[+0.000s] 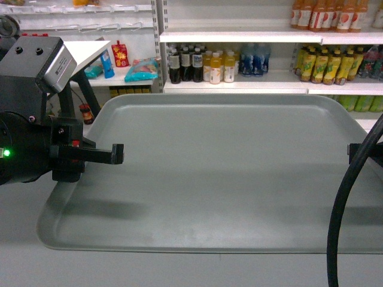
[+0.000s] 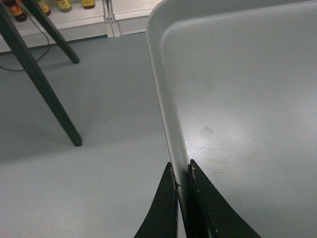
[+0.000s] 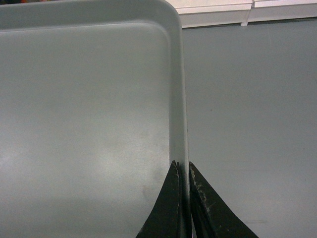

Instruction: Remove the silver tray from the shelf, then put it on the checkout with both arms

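Observation:
The silver tray (image 1: 227, 167) lies level and fills the middle of the head view, held by both arms. My left gripper (image 1: 117, 153) is shut on the tray's left rim (image 2: 171, 119), one finger outside the rim and one inside. My right gripper (image 1: 350, 149) is shut on the right rim (image 3: 179, 99) in the same way. The grey floor shows under the tray's near edge. The tray does not touch it. The store shelf (image 1: 239, 85) stands behind the tray, apart from it.
Bottled drinks (image 1: 209, 63) line the shelves behind. A second shelf with snack packs (image 1: 140, 70) is at back left. Black stand legs (image 2: 44, 89) rise from the grey floor (image 3: 247, 99) left of the tray. A thick black cable (image 1: 344, 209) hangs at right.

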